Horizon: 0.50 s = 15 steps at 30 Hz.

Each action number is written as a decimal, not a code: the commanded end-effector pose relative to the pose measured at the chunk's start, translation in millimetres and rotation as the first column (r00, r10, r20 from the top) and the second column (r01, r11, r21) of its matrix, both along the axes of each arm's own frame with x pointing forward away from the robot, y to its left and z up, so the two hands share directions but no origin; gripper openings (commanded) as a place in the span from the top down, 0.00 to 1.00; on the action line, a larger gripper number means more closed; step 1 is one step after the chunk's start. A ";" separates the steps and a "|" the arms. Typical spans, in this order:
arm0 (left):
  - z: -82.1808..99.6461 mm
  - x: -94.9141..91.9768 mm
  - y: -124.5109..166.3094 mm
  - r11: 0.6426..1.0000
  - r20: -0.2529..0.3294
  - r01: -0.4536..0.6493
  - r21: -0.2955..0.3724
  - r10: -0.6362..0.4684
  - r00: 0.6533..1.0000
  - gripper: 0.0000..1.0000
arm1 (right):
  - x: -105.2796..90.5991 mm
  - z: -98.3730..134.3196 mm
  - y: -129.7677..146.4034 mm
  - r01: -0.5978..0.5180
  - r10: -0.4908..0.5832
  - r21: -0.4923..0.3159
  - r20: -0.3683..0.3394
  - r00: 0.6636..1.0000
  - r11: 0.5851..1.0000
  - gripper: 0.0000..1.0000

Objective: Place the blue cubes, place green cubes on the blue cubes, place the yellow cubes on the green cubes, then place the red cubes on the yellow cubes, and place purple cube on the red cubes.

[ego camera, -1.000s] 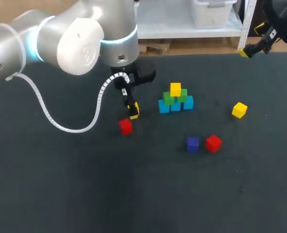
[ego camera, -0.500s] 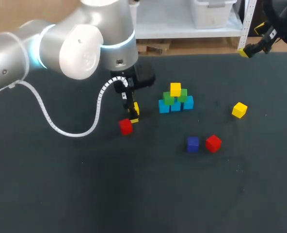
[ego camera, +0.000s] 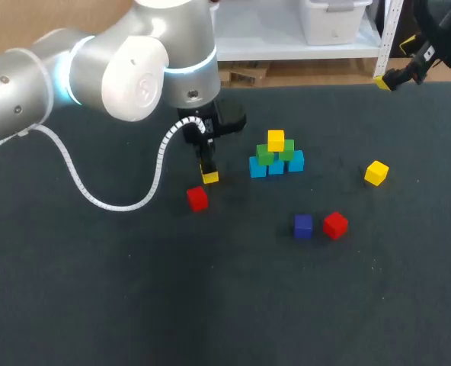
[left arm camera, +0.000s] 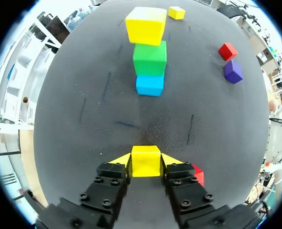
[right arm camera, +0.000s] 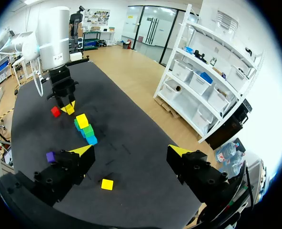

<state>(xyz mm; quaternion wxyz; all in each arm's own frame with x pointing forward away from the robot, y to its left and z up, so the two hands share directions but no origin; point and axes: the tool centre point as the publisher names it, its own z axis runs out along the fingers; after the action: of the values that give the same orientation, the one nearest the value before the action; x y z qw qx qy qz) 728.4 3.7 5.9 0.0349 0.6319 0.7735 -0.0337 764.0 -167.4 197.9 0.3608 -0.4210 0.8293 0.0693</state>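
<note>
The left gripper [left arm camera: 146, 161] pinches a held yellow cube [ego camera: 209, 178] between both yellow tips, at 9 o'clock from the pyramid [ego camera: 276, 156] on the dark table [ego camera: 96, 290]. The pyramid has three blue cubes [ego camera: 258, 167] at the base, two green cubes [ego camera: 266, 155] on them and a top yellow cube [ego camera: 276, 140]. A near red cube [ego camera: 197, 198] lies at 7 o'clock from the left gripper. The purple cube [ego camera: 302, 226] and a far red cube [ego camera: 335, 225] lie side by side at 5 o'clock from the pyramid, and a loose yellow cube [ego camera: 375, 172] lies at 3 o'clock. The right gripper [right arm camera: 130, 150] hangs at the table's far edge, fingers spread wide apart.
</note>
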 end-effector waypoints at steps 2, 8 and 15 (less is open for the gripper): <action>35.3 2.1 -6.7 1.000 -0.009 0.007 -0.020 -0.007 1.000 1.00 | 0.0 0.0 0.1 0.000 0.000 0.000 0.000 1.000 1.000 0.00; 73.4 6.6 -27.8 0.995 0.000 0.076 -0.063 -0.076 0.997 1.00 | 0.0 0.0 0.1 0.000 0.000 0.000 0.000 1.000 1.000 0.00; 87.8 16.2 -56.8 0.978 0.020 0.201 -0.052 -0.200 0.980 1.00 | 0.0 0.0 0.1 0.000 0.000 0.000 0.000 1.000 1.000 0.00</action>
<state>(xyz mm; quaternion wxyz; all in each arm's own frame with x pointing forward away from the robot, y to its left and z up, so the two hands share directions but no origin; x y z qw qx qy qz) 735.5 -41.4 93.2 0.0699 0.7007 0.7078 -0.0562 764.0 -167.4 197.9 0.3607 -0.4211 0.8293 0.0693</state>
